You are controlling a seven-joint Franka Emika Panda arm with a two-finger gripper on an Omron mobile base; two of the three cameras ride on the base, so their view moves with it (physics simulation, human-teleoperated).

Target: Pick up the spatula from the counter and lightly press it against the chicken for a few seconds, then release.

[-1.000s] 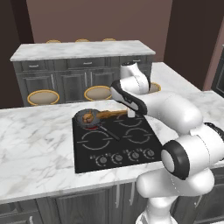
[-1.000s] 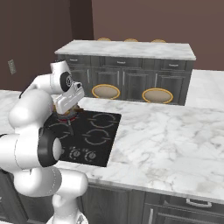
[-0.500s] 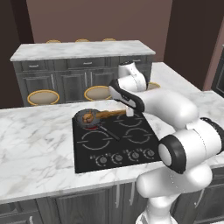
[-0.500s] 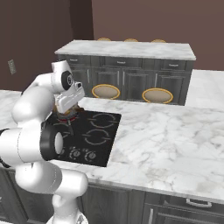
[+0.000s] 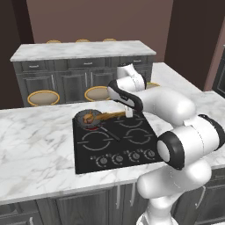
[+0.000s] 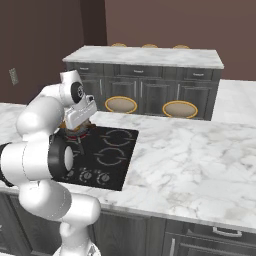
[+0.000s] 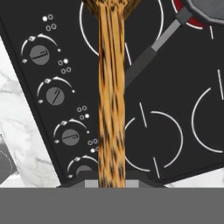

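Hand view: jaws clenched on the wooden spatula handle, its blade running straight ahead of them. Left base view: blade end reaches the chicken in the pan (contact unclear), beyond the jaws on the cooktop.

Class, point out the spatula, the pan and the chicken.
spatula (image 7: pixel 111 109): hand view, middle of its wooden handle.
pan (image 5: pixel 109 133): left base view, its dark handle.
chicken (image 5: pixel 89 117): left base view, its middle.

Looking forward and down from behind, left and right, sharing cooktop and counter; from the hand, close along the spatula.
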